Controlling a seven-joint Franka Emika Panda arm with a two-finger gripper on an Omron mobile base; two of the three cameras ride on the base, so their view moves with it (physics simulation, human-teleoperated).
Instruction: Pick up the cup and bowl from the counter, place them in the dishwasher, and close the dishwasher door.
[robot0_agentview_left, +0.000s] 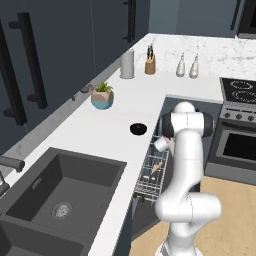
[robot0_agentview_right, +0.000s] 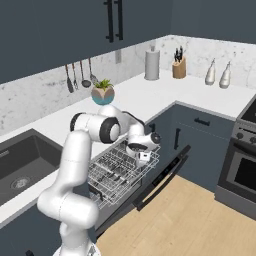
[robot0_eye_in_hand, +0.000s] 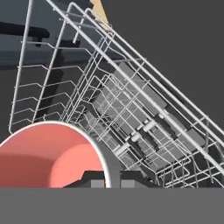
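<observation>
- On your far left, the dark grey sink basin was sunk into the white, faintly marbled stone counter.
- The teal-and-pink plant pot stood on that counter near the wall, and the grey cylinder canister stood further back towards the corner.
- The small shallow black bowl rested on the counter, close to its front edge and well apart from the pot.
- Just right of the bowl, the silver wire pull-out rack of the dishwasher stood drawn out over the lowered dark blue-grey dishwasher door.
- Your two-finger gripper hung over the rack's outer end. Its fingers were drawn nearly together, clamped on the rim wall of the reddish-coral and white cup.
- In the hand view you saw that cup's coral interior at the lower left, with the rack wires running beneath and beyond it. Whether the cup touched the rack could not be determined.
- On your right, the two white bottles stood at the back of the counter, beside the steel oven with knobs.
</observation>
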